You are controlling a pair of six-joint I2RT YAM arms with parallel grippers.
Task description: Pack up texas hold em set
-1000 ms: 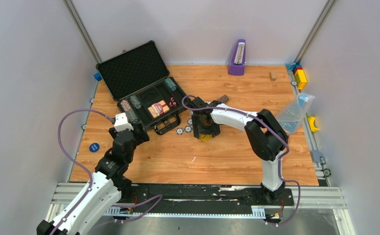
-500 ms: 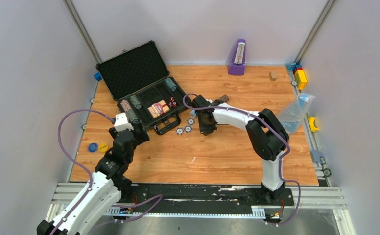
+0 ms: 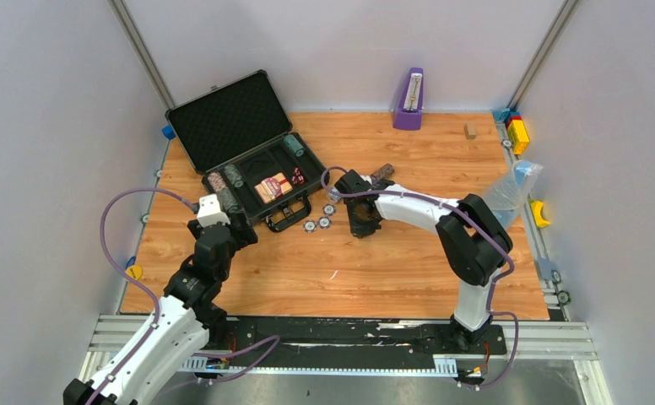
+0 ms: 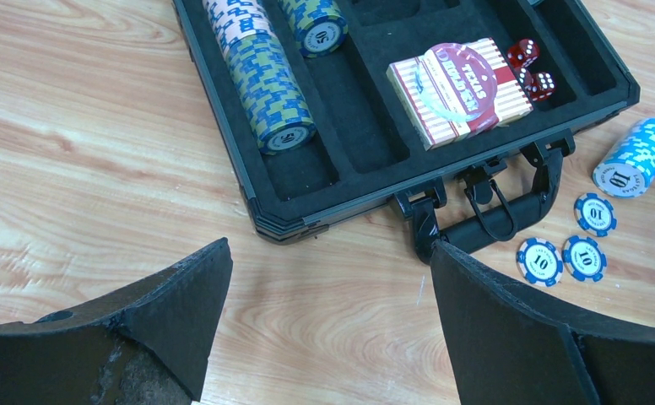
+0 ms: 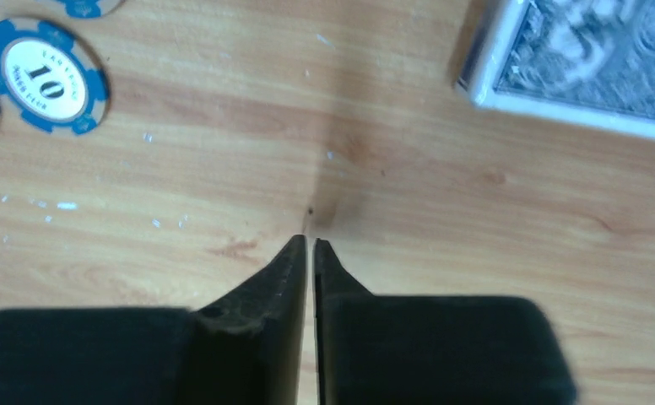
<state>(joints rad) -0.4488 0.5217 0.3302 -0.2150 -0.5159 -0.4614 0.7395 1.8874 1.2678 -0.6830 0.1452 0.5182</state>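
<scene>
The grey case point(image 3: 223, 126) lies open at the back left, with chip rolls point(image 4: 269, 84), a red card deck point(image 4: 459, 89) and red dice point(image 4: 531, 67) in its foam tray. A blue chip roll point(image 4: 636, 156) and loose blue chips point(image 4: 552, 257) lie by the handle point(image 4: 493, 221). My left gripper point(image 4: 328, 246) stands open and empty over bare wood at the case's near corner point(image 3: 238, 226). My right gripper point(image 5: 310, 245) is shut on nothing, low over the table point(image 3: 362, 221), between a blue chip point(image 5: 44, 76) and a grey card deck point(image 5: 586, 63).
A purple metronome point(image 3: 408, 99) stands at the back wall. A plastic bag point(image 3: 510, 194), coloured blocks point(image 3: 518, 131) and a small wooden block point(image 3: 470, 131) sit at the right. A yellow round piece point(image 3: 134, 272) lies at the table's left edge.
The right gripper closed empty and shifted slightly back and right. The yellow piece under it shot left to the table's edge. The blue disc at the left is gone from its spot.
</scene>
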